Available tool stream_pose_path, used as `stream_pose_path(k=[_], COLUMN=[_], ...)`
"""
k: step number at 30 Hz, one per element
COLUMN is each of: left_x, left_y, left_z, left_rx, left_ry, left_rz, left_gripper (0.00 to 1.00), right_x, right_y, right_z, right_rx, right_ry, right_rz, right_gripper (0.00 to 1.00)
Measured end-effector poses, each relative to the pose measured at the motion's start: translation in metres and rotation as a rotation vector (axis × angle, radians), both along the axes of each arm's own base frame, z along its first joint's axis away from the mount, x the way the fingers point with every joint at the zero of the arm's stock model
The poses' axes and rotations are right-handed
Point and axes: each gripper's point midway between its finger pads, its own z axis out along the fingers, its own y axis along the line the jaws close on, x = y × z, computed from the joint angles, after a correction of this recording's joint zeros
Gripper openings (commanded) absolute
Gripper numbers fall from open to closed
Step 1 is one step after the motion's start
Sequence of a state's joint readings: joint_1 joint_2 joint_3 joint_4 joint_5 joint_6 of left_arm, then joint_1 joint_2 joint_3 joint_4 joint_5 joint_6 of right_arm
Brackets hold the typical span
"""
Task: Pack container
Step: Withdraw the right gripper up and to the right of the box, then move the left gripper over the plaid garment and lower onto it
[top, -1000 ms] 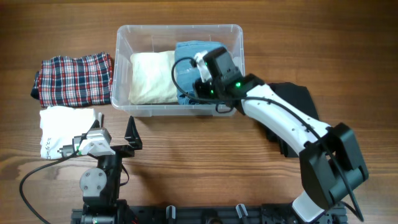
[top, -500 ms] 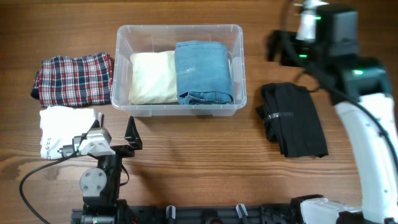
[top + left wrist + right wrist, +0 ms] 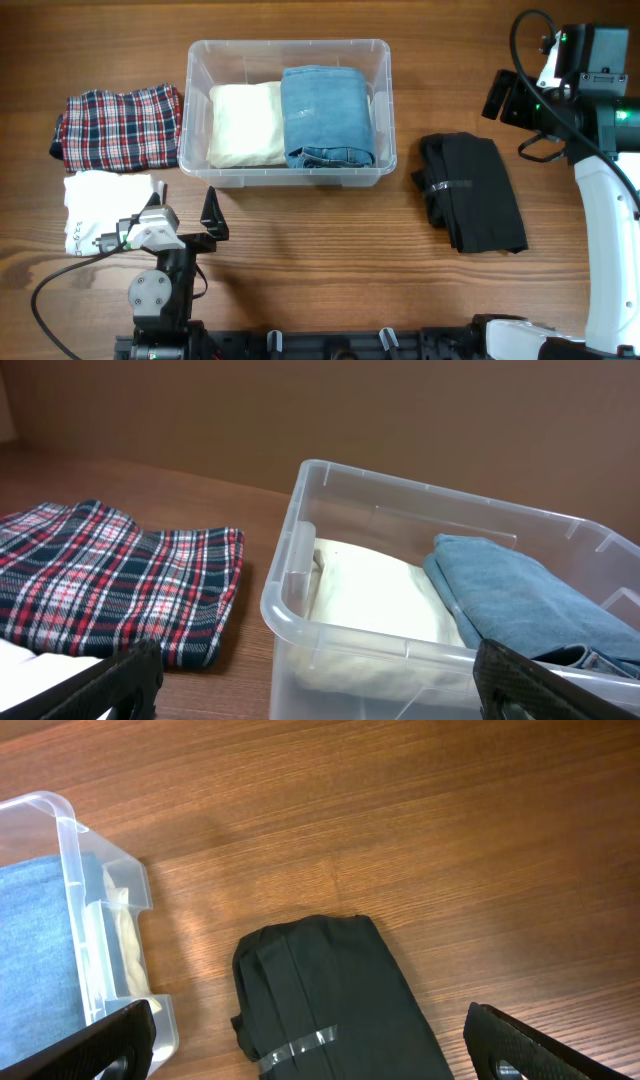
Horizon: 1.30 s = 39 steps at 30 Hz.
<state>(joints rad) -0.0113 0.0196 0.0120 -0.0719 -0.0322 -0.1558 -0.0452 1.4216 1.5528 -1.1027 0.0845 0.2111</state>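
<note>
1. The container [image 3: 290,44] is seen at the upper middle of the wooden table [image 3: 330,260], its long axis running from 9 to 3 o'clock in the overhead view. Inside it, a folded cream cloth [image 3: 245,125] is laid on the left and folded jeans [image 3: 327,115] on the right, the two touching.
2. The right gripper [image 3: 503,98] is held above the table, well apart from the container at its 3 o'clock side. Its jaws are spread wide and nothing is held between them.
3. A folded black garment [image 3: 472,192], banded with clear tape, is found at about 7 o'clock from the right gripper. Its long axis is set roughly from 11 to 5 o'clock, and it lies apart from the container.
4. The left gripper [image 3: 213,214] is parked near the front edge, with the container at about 1 o'clock from it. Its jaws are likewise opened wide and empty.
5. A plaid shirt [image 3: 120,127] is placed just beside the container's left wall, with a white cloth [image 3: 105,205] at its 6 o'clock.
6. The black garment is judged the likely next item, since the right arm is much the nearer; a descent toward 7 o'clock would be needed, with the jaws set across the garment's short axis.
</note>
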Motion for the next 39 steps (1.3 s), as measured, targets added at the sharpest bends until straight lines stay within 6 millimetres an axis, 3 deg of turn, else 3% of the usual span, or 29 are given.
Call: stream_pose_path(k=[6, 12, 16, 20, 25, 29, 30, 32, 33, 34, 39], left_x=[0.000, 0.001, -0.007, -0.005, 0.039, 0.064, 0.066, 0.064, 0.061, 0.059, 0.083], left_y=[-0.001, -0.009, 0.001, 0.013, 0.016, 0.015, 0.017, 0.023, 0.032, 0.044, 0.098], left_z=[0.000, 0.028, 0.023, 0.082, 0.162, 0.193, 0.194, 0.186, 0.171, 0.156, 0.089], left_rx=[-0.001, -0.112, -0.213, -0.234, -0.223, -0.213, -0.213, -0.267, -0.318, -0.389, -0.585], left_ry=[-0.002, -0.114, 0.043, 0.132, 0.196, 0.205, 0.203, 0.233, 0.283, 0.323, 0.474], left_rz=[-0.005, -0.049, 0.027, 0.112, 0.138, 0.135, 0.145, 0.200, 0.267, 0.346, 0.571], left_gripper=[1.00, 1.00, 1.00, 1.00, 1.00, 0.99, 0.88, 0.81, 0.86, 0.98, 1.00], right_x=[0.000, 0.000, 0.000, 0.000, 0.000, 0.000, 0.000, 0.000, 0.000, 0.000, 0.000], right_y=[0.000, 0.000, 0.000, 0.000, 0.000, -0.001, -0.001, 0.000, 0.000, -0.001, -0.001], right_z=[-0.001, 0.000, 0.000, -0.002, -0.003, -0.003, -0.003, -0.003, -0.003, -0.003, -0.003], right_rx=[-0.002, -0.002, -0.003, -0.003, -0.002, -0.002, -0.002, -0.003, -0.002, -0.002, -0.002], right_ry=[0.002, 0.002, 0.001, 0.005, 0.009, 0.010, 0.010, 0.010, 0.010, 0.010, 0.010], right_rz=[-0.001, -0.001, -0.001, -0.001, -0.002, -0.002, -0.002, -0.001, -0.001, -0.002, -0.001], right_gripper=[1.00, 1.00, 1.00, 1.00, 1.00, 1.00, 1.00, 1.00, 1.00, 1.00, 1.00])
